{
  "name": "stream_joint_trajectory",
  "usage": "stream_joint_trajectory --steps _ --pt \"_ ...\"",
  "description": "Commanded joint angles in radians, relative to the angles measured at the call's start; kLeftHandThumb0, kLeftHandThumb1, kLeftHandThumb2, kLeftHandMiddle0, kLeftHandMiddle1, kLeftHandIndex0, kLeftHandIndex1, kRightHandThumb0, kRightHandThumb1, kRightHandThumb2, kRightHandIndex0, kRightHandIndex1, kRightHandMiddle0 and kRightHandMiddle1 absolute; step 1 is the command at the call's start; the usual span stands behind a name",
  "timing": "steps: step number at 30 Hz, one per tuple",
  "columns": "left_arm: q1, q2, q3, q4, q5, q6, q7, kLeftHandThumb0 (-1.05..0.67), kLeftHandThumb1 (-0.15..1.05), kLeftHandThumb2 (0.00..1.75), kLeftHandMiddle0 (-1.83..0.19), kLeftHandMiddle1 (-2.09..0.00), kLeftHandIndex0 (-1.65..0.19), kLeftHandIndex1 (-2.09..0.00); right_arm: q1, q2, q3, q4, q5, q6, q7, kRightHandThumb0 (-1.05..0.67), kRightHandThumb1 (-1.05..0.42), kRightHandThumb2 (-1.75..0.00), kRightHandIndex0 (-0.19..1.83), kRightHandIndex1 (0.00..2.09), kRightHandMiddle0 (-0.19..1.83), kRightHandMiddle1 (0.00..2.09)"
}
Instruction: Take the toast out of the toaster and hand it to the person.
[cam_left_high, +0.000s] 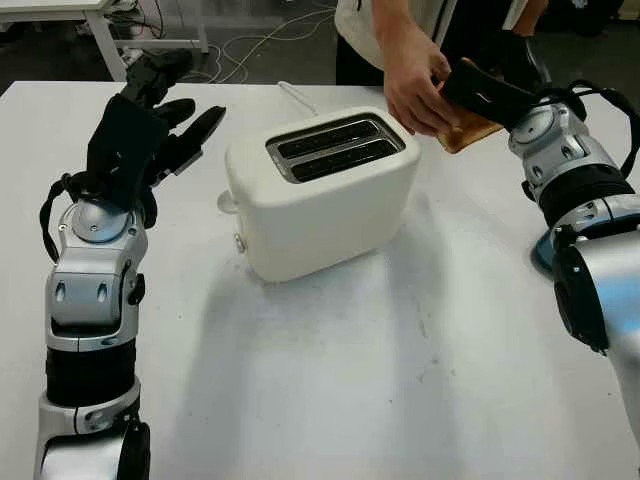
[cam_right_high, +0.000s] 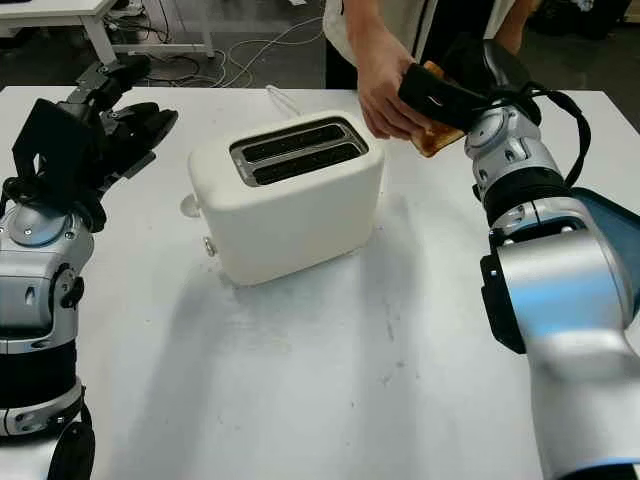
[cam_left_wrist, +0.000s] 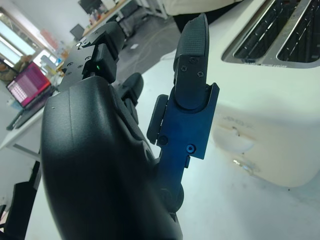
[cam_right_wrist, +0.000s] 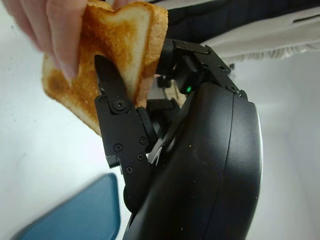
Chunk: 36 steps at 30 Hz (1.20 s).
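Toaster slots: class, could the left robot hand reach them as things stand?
Probably yes. The left robot hand is open beside the toaster, nothing lies between, and the slots face up uncovered.

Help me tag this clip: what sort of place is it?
Probably a robotics lab or office, not a home kitchen: loose cables trail across the floor beyond the white table, and the left wrist view shows desks with a lit monitor.

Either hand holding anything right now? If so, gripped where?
Right hand holds the toast, fingers pinching its faces near one edge; the person's hand grips the opposite side. Left hand open, left of the toaster.
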Motion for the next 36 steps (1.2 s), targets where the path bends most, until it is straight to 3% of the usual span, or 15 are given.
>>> stream_joint_trajectory --steps 1,8,13,15,17,18,19,21,24,28,31,36 --pt "-0.005 0.011 -0.003 -0.009 0.008 0.004 0.002 -0.56 0.92 0.14 0.0 -0.7 -0.08 -0.5 -0.017 -0.007 0.002 -0.002 0.0 -0.01 -0.01 -0.2 -0.91 -0.01 0.64 1.75 0.47 1.72" --pt "-0.003 0.011 -0.002 -0.009 0.009 0.003 0.002 -0.56 0.92 0.14 0.0 -0.71 -0.09 -0.5 -0.019 0.0 -0.012 -0.002 0.018 0.004 -0.005 -0.22 -0.92 -0.01 0.57 1.75 0.47 1.65" --pt "-0.001 0.009 0.001 -0.009 0.004 -0.001 0.001 -0.55 0.92 0.14 0.0 -0.69 -0.08 -0.5 0.005 0.001 -0.096 -0.011 0.1 -0.081 0.011 -0.09 -0.92 -0.01 0.64 1.75 0.46 1.73" --pt "0.002 0.009 0.002 -0.009 0.003 -0.005 0.001 -0.55 0.92 0.15 0.0 -0.69 -0.07 -0.5 0.014 0.004 -0.148 -0.014 0.155 -0.112 0.036 -0.2 -0.91 -0.01 0.56 1.66 0.44 1.7" --pt "0.003 0.007 0.003 -0.009 0.002 -0.006 0.002 -0.55 0.92 0.15 0.0 -0.69 -0.07 -0.5 0.017 0.004 -0.18 -0.018 0.19 -0.131 0.069 -0.31 -0.91 0.0 0.61 1.09 0.55 1.32" --pt "0.004 0.007 0.004 -0.009 0.002 -0.005 0.003 -0.55 0.92 0.15 0.0 -0.69 -0.07 -0.5 0.013 0.002 -0.175 -0.021 0.186 -0.124 0.086 -0.45 -0.92 -0.04 0.65 0.82 0.58 0.9" --pt "0.005 0.007 0.004 -0.009 0.002 -0.004 0.004 -0.54 0.92 0.15 0.0 -0.69 -0.07 -0.5 0.011 0.0 -0.174 -0.024 0.185 -0.12 0.103 -0.54 -0.92 -0.08 0.66 0.61 0.63 0.56" --pt "0.007 0.006 0.006 -0.008 0.0 -0.005 0.002 -0.54 0.92 0.16 0.0 -0.69 -0.07 -0.5 0.013 -0.003 -0.177 -0.031 0.19 -0.12 0.132 -0.63 -0.92 -0.13 0.65 0.31 0.64 0.16" --pt "0.011 0.008 0.008 -0.007 0.0 -0.009 0.001 -0.53 0.92 0.18 0.0 -0.69 -0.07 -0.5 0.024 -0.004 -0.188 -0.042 0.203 -0.128 0.15 -0.61 -0.92 -0.21 0.55 0.13 0.57 0.02" --pt "0.015 0.006 0.011 -0.009 0.001 -0.008 0.005 -0.54 0.92 0.18 0.0 -0.7 -0.08 -0.5 0.049 -0.015 -0.203 -0.054 0.22 -0.18 0.176 -0.69 -0.92 -0.3 0.37 0.02 0.36 0.0" --pt "0.025 0.0 0.024 -0.013 -0.01 -0.016 0.006 -0.53 0.92 0.18 0.0 -0.71 -0.08 -0.5 0.079 -0.027 -0.203 -0.073 0.215 -0.244 0.168 -0.75 -0.92 -0.41 0.28 0.01 0.24 0.0" --pt "0.067 -0.012 0.056 -0.032 -0.038 -0.043 0.005 -0.54 0.92 0.16 0.0 -0.7 -0.08 -0.49 0.188 -0.015 -0.251 -0.137 0.279 -0.375 0.182 -0.74 -0.92 -0.43 0.25 0.0 0.2 0.01"
